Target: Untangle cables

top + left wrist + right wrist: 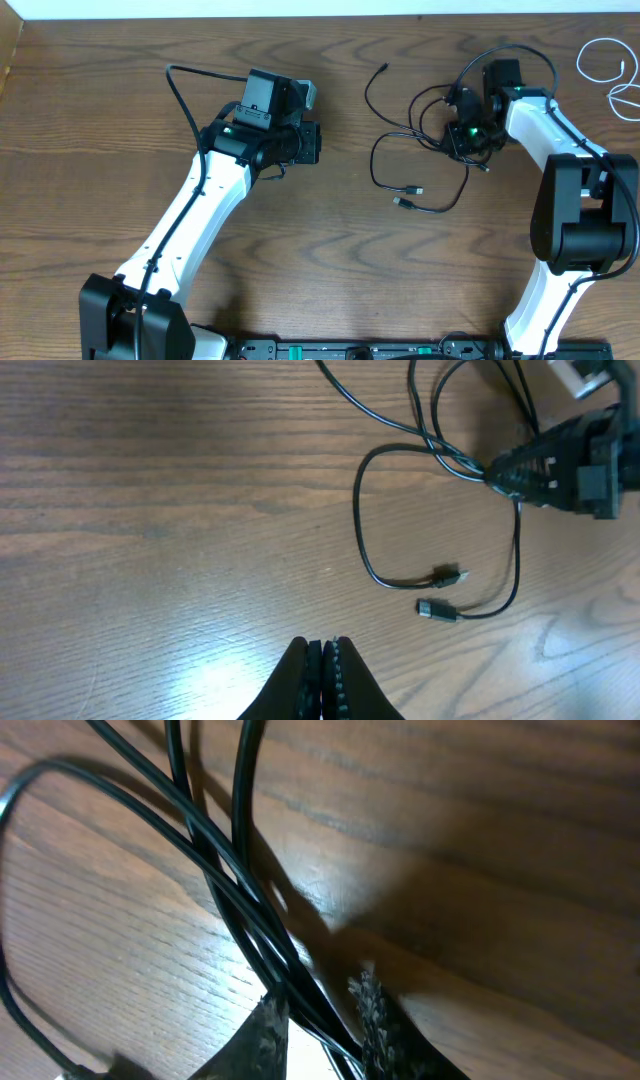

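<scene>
A black cable lies in tangled loops on the wooden table right of centre, its two plug ends side by side. In the left wrist view its loop and plugs lie ahead. My right gripper is down in the knot. In the right wrist view its fingers are part open around crossing black strands. A white cable lies curled at the far right corner. My left gripper is shut and empty, well left of the tangle.
The right arm's own thicker black wire arcs above its wrist, close to the tangle. The left arm's wire loops at the far left. The table's back edge runs along the top.
</scene>
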Tool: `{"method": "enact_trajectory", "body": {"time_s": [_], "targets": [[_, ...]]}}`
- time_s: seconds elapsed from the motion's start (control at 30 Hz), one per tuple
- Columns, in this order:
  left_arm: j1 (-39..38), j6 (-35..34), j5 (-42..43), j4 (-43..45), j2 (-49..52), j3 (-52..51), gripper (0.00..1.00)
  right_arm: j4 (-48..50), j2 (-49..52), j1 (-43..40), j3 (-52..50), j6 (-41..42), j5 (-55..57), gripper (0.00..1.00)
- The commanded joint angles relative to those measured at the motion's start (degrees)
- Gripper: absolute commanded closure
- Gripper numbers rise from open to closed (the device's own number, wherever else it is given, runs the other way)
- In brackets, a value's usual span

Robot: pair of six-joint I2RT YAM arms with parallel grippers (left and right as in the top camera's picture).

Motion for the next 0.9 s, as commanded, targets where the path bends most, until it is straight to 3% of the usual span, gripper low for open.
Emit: {"method": "enact_trajectory", "body": {"time_s": [0.0, 0.37, 0.4, 0.53, 0.87], "targets": [[-0.3, 0.3, 0.9, 0.3, 0.4, 0.5, 0.92, 0.3, 0.5, 0.0, -1.9, -1.0, -0.3, 0.80], [-0.3, 0.3, 1.4, 0.3, 0.4, 0.5, 0.92, -9.9, 0.5, 0.3, -2.2, -4.3, -7.0, 0.73], [-0.3, 0.3, 1.6, 0.3, 0.4, 0.5, 0.93, -10.6, 0.5, 0.3, -2.2, -4.1, -7.2, 0.75], [-0.3, 0.3, 2.0, 0.3, 0.4, 0.5, 0.92, -10.9, 0.4, 0.3, -1.6, -0.4, -7.3, 0.97], [-1.3, 0.0, 9.1, 2.3, 0.4, 0.5, 0.93, -15.8, -5.9, 0.8, 8.1, 5.6, -20.4, 0.99]]}}
